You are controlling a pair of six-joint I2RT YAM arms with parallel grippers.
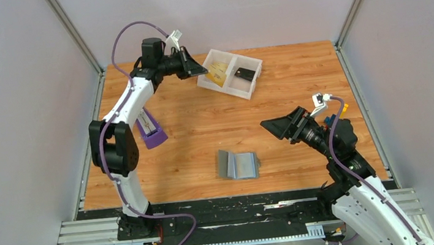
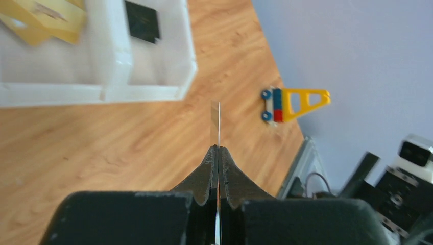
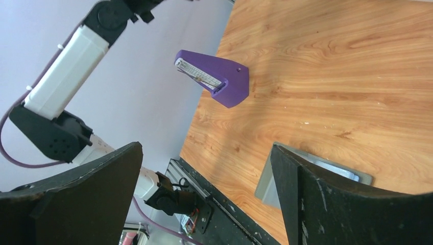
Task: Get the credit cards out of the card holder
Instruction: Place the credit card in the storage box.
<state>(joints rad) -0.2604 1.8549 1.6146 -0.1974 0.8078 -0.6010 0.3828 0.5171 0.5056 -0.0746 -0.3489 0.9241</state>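
Note:
The grey card holder (image 1: 239,164) lies open on the table's near middle; in the right wrist view it (image 3: 327,171) shows partly behind my right finger. Gold-yellow credit cards (image 1: 218,73) lie in the left compartment of a white tray (image 1: 255,87); they also show in the left wrist view (image 2: 43,20). My left gripper (image 1: 199,69) hovers just left of the tray. It (image 2: 218,150) is shut on a thin card (image 2: 215,120) seen edge-on. My right gripper (image 1: 270,127) is open and empty, up and right of the holder; its jaws (image 3: 207,153) stand wide apart.
A small black piece (image 1: 246,74) lies in the tray's right compartment (image 2: 143,20). A purple wedge-shaped object (image 1: 150,130) sits by the left edge (image 3: 217,79). A yellow and blue toy (image 2: 293,103) lies near the right edge.

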